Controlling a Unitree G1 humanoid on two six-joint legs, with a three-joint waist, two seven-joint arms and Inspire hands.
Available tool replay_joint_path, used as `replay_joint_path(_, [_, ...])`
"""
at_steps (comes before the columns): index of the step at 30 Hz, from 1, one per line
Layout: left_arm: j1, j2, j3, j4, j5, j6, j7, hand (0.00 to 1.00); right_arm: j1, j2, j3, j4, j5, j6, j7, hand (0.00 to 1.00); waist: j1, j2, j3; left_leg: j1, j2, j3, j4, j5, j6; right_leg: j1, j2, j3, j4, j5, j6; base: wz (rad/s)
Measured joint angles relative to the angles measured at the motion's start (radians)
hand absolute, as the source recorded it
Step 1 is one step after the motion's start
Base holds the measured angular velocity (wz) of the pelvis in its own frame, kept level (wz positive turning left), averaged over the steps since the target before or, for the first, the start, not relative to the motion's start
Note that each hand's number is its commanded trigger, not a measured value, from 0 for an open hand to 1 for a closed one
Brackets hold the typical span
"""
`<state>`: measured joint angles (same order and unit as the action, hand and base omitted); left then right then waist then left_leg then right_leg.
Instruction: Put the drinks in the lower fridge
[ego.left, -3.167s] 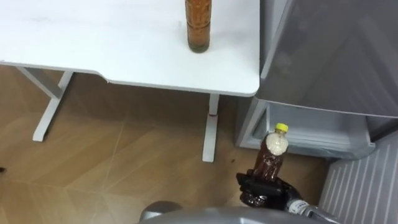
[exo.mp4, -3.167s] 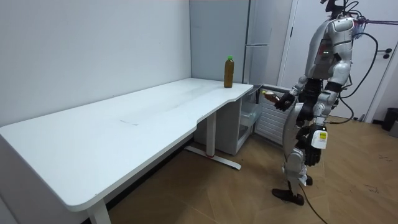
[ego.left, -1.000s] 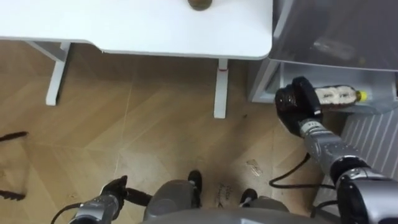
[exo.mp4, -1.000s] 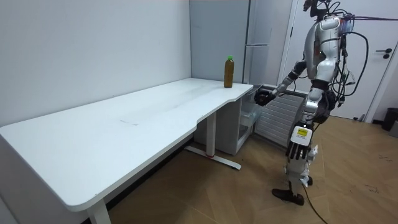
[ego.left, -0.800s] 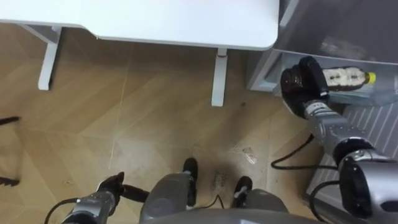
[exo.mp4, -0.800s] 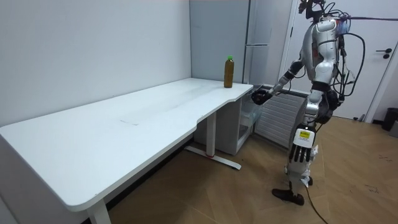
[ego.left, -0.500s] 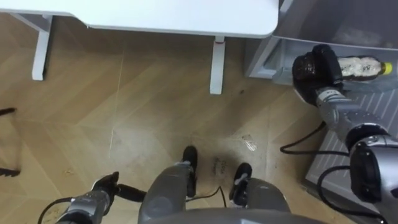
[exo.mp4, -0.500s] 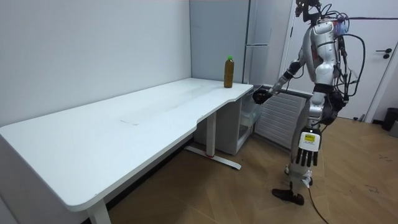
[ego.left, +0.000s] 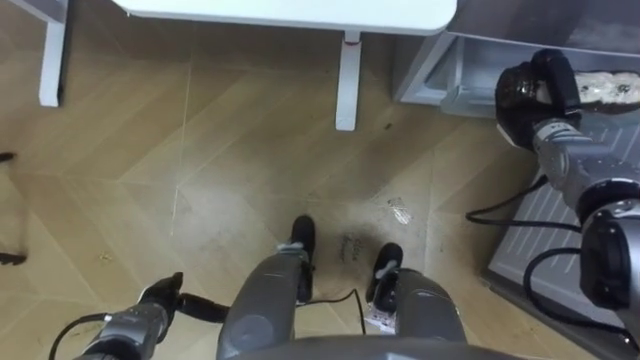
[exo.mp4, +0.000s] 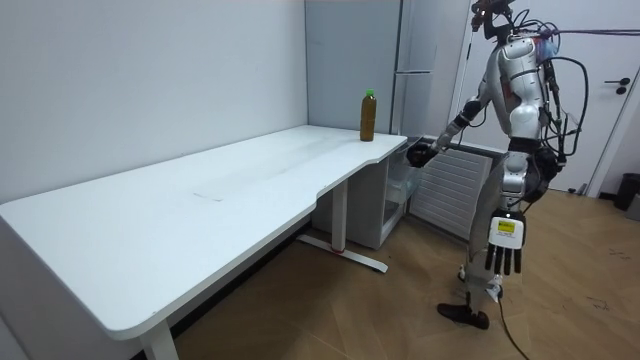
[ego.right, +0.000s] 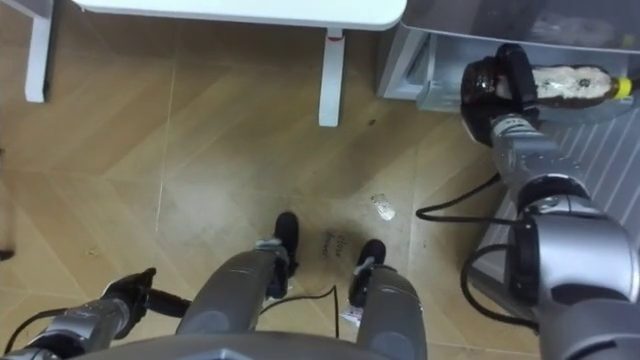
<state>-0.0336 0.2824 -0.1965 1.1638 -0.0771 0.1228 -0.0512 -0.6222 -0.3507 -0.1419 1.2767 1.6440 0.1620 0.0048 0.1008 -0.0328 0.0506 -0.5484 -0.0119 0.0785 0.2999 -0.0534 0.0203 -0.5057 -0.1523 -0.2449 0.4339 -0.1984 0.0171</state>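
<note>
Right hand (ego.right: 493, 83): fingers wrapped round the body of a drink bottle, gripping it firmly; the arm is stretched forward and to the robot's right, toward the fridge.
Held bottle (ego.right: 572, 82): brown drink in clear plastic, lying on its side in the grasp; its yellow cap (ego.right: 625, 88) points away from the hand toward the robot's right; the base end is hidden inside the fingers.
Where the bottle is: at the open mouth of the lower compartment (ego.right: 408, 62), held over the pale shelf inside; I cannot tell whether it touches the shelf.
Fridge (exo.mp4: 350, 50): tall and grey, standing against the wall just past the end of the table; its lower part is open; a ribbed grey panel (exo.mp4: 440, 195) stands beside the opening, just behind the robot's legs in the room view.
Left hand (exo.mp4: 500, 240): hanging down by the robot's side, fingers straight and loose, holding nothing; in the eye views it shows low at the left, over the floor (ego.left: 250, 150).
Robot: standing upright on the wooden floor, facing the fridge, near the table's corner.
Table (exo.mp4: 200, 190): long and white, running along the wall from the fridge toward the room view's left; one white leg (ego.left: 347, 80) stands near the fridge's lower corner.
Second bottle (exo.mp4: 368, 116): upright on the table's far end, close to the fridge; brown drink, green cap; well apart from both hands.
</note>
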Motion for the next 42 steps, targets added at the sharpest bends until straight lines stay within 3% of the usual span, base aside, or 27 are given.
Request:
replay_joint_path(8, [-0.005, 0.006, -0.025, 0.001, 0.0, 0.003, 0.001, 0.0, -0.011, -0.006, 0.002, 0.015, -0.008, 0.002, -0.017, 0.0, 0.007, -0.002, 0.0013, -0.017, 0.0, 0.001, 0.005, 0.002, 0.004, -0.012, -0.002, -0.007, 0.002, -0.003, 0.002, 0.05])
replay_joint_path(17, [-0.013, 0.006, -0.041, 0.002, -0.005, 0.001, 0.018, 0.0, -0.036, -0.046, 0.024, 0.018, -0.08, 0.002, -0.045, 0.0, 0.014, -0.006, 0.0035, -0.036, -0.017, 0.004, 0.004, 0.005, 0.008, -0.05, -0.024, -0.002, 0.049, -0.026, 0.005, 0.03])
replay_joint_path(20, [-0.016, 0.008, -0.042, 0.0, 0.001, 0.001, 0.018, 0.0, -0.052, -0.072, 0.057, 0.017, -0.163, -0.002, -0.034, 0.0, 0.012, -0.007, 0.0042, -0.036, -0.016, 0.006, 0.004, 0.005, 0.008, -0.05, -0.023, 0.0, 0.05, -0.026, 0.005, 0.0])
replay_joint_path(25, [-0.022, 0.027, -0.078, -0.003, 0.0, -0.001, 0.019, 0.0, -0.077, -0.112, 0.203, 0.01, -0.282, -0.008, -0.007, 0.0, 0.012, -0.022, 0.0123, -0.036, -0.013, 0.005, 0.004, 0.006, 0.007, -0.055, -0.019, 0.005, 0.051, -0.027, 0.003, 0.0])
replay_joint_path(30, [-0.022, 0.041, -0.129, -0.002, 0.0, -0.001, 0.013, 0.0, -0.087, -0.116, 0.278, 0.01, -0.313, -0.007, 0.001, 0.0, 0.017, -0.039, 0.0115, -0.036, -0.011, 0.003, 0.007, 0.006, 0.007, -0.049, -0.015, 0.003, 0.049, -0.025, 0.002, 0.0])
replay_joint_path(42, [-0.02, 0.05, -0.141, -0.001, -0.001, -0.001, -0.002, 0.0, -0.087, -0.116, 0.295, 0.01, -0.318, -0.007, 0.016, 0.0, 0.033, -0.038, 0.011, -0.036, 0.0, 0.002, 0.011, 0.009, 0.002, -0.045, -0.007, -0.006, 0.047, -0.017, -0.007, 0.0])
